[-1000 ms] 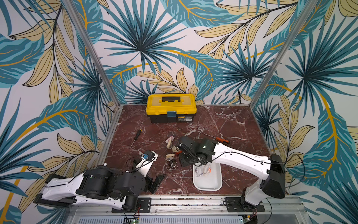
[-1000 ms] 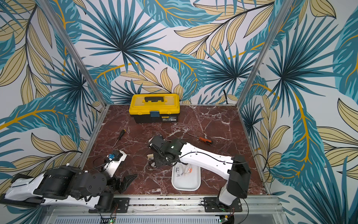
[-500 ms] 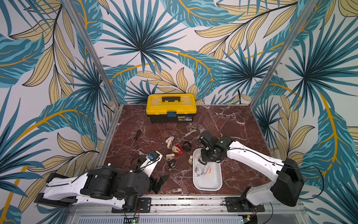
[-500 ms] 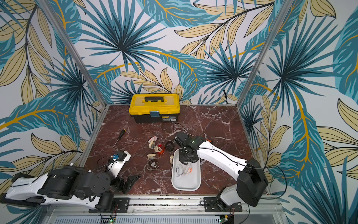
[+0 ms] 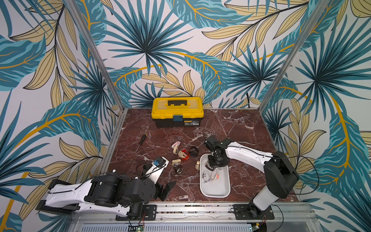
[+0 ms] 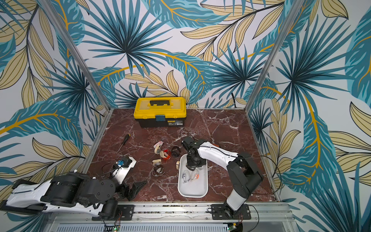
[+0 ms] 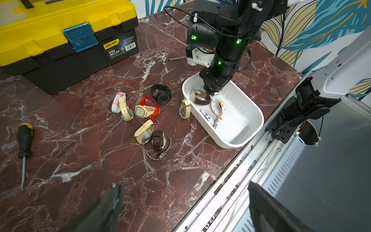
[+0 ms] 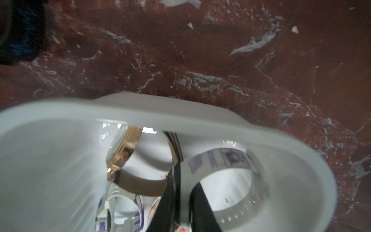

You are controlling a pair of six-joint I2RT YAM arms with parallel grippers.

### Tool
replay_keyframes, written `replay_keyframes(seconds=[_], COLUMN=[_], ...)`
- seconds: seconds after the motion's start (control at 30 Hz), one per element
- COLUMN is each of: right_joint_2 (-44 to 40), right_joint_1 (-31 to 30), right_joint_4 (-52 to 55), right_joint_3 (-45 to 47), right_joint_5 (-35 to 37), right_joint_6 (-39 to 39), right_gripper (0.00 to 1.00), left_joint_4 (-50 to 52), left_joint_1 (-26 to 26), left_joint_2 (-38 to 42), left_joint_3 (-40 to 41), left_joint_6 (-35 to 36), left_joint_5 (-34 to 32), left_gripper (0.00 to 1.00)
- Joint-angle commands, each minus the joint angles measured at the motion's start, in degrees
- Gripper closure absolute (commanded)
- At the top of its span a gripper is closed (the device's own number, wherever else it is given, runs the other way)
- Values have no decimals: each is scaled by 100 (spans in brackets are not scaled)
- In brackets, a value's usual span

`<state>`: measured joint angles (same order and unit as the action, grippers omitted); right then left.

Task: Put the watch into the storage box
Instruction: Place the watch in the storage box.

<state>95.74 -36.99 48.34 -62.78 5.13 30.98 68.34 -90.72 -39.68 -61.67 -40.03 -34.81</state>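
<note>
Right gripper [image 7: 210, 91]: narrowed on the white, purple-patterned strap of the watch [image 7: 200, 98] and pointed down into the storage box [image 7: 259, 120], right of centre in the left wrist frame.
Watch: held low at the box's far end, near its left rim in that frame; contact with the floor cannot be told.
Deciding relation: the box floor is judged to lie straight below the load, so a release alone is called for.
Box axis: laid top to bottom in both top views.
Left gripper [image 5: 165, 189]: spread wide, empty, lower left of centre, well apart.
Nearer arm: right.

White storage box [image 5: 215, 187]; yellow-lidded toolbox [image 5: 177, 109]; red marble table [image 5: 230, 124] (white veins).
</note>
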Motion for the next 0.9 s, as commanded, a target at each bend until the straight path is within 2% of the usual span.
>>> replay_keyframes(seconds=[0.0,0.2,0.37,0.47,0.63,0.73,0.83,0.87], right_joint_2=[136,272,180,-24,-691,-1287,-2063,-2401], right_joint_1=[39,61,64,55,49,33,8,-9], right_joint_4=[-33,-123,-90,1,170,239,279,290], right_joint_3=[-94,-41,-49,-82,-138,-92,54,130], right_joint_5=[36,-23,-95,-82,-228,-389,-600,-661], right_joint_6=[-144,-138,-104,-71,32,46,51,55], right_gripper=[84,80,65,62,57,50,38,31], left_joint_4=[-94,-105,-179,-251,-426,-350,-264,-246], left_joint_1=[-12,-16,-16,-16,-8,42,348,543], left_joint_2=[105,110,110,110,63,-58,-185,-225], left_joint_3=[164,189,225,234,330,362,431,474], left_joint_6=[-40,-33,-39,-66,-121,-431,-778,-881], left_joint_5=[-61,-70,-109,-153,-256,-397,-201,-28], left_gripper=[0,0,0,0,0,0,0,0])
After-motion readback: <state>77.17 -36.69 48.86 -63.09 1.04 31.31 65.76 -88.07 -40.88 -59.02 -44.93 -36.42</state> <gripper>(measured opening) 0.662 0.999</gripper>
